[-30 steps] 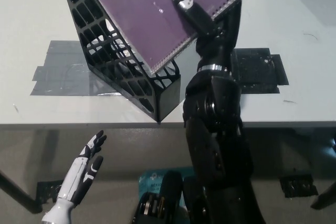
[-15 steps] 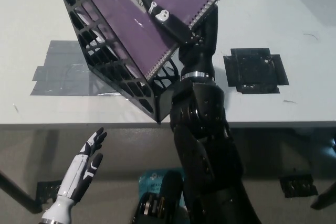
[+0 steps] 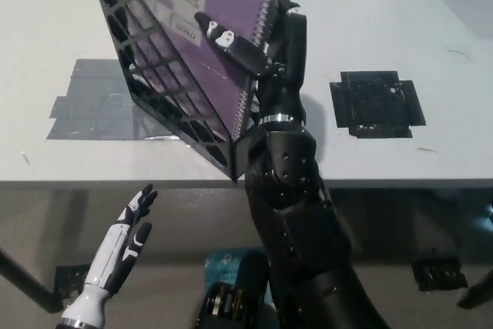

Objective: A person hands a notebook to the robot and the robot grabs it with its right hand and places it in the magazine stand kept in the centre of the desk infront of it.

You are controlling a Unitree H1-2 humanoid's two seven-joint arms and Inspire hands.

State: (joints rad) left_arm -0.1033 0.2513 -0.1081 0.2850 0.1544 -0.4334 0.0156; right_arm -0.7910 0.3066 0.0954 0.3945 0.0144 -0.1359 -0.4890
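Since a second ago the purple notebook (image 3: 212, 44) has swung to the left and gone down into the black magazine stand (image 3: 166, 90), so that now its cover lies against the stand's lattice wall and its spiral edge points toward the open front; before, it was held more flat and stuck out to the right above the stand. Nearest to me, below the desk edge at the lower left, the white left hand (image 3: 123, 248) rests in the air with its fingers apart and straight, holding nothing. Then the black right arm rises from the bottom middle over the front edge of the white desk (image 3: 400, 28). Its right hand (image 3: 258, 48) is closed on the notebook near the spiral side, one finger (image 3: 227, 40) lying across the purple cover and the others behind it. The stand is at the desk's front edge, on a patch of grey tape (image 3: 88, 102). To the right, apart from the stand, is a square of black tape (image 3: 377, 102).
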